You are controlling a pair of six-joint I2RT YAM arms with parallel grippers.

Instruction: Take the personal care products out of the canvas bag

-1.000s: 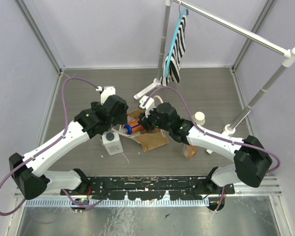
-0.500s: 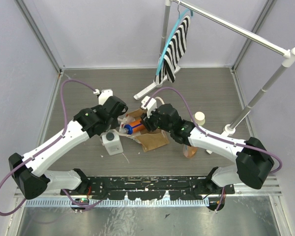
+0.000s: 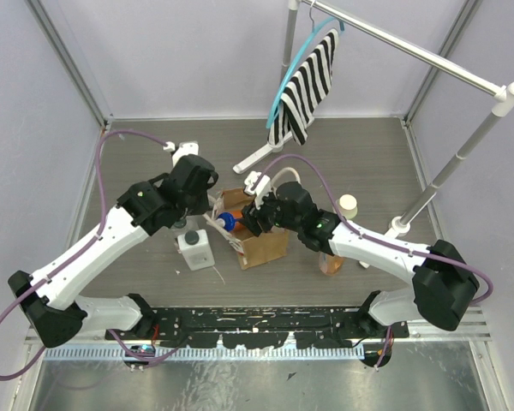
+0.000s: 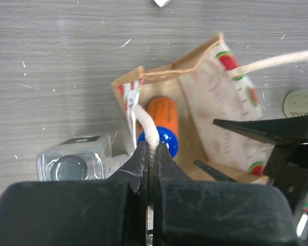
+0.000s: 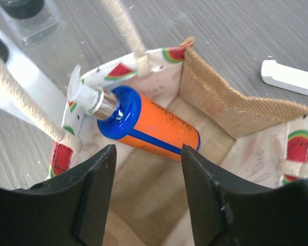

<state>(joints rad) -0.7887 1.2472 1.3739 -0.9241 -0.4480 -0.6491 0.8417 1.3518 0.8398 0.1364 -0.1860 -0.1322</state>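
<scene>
The canvas bag (image 3: 265,246) sits near the middle of the table (image 3: 154,163) between the two arms, its mouth open and showing a watermelon-print lining. Inside it lies the orange bottle (image 5: 159,128), slanted, with its blue cap and pump head up against the bag's rim on the left arm's side. The left pincer (image 4: 149,156) is fully closed, its two fingers pinching one cream handle (image 4: 142,119) of the bag right above the blue cap. The right pincer (image 5: 147,151) hangs over the bag's mouth with its jaws apart, both fingertips at the near side of the orange bottle in the wrist view; it has hold of nothing, and whether the fingers touch the bottle cannot be told. The squat white bottle (image 3: 194,248) with the black cap stands on the table just beside the bag, on its left. The tall cream bottle (image 3: 349,205) stands to the right of the bag, beyond the right arm, and the pink bottle (image 3: 331,262) stands nearer the arm bases, partly hidden under that arm. At the back a black-and-white striped cloth (image 3: 307,86) hangs from a rack (image 3: 428,60).
</scene>
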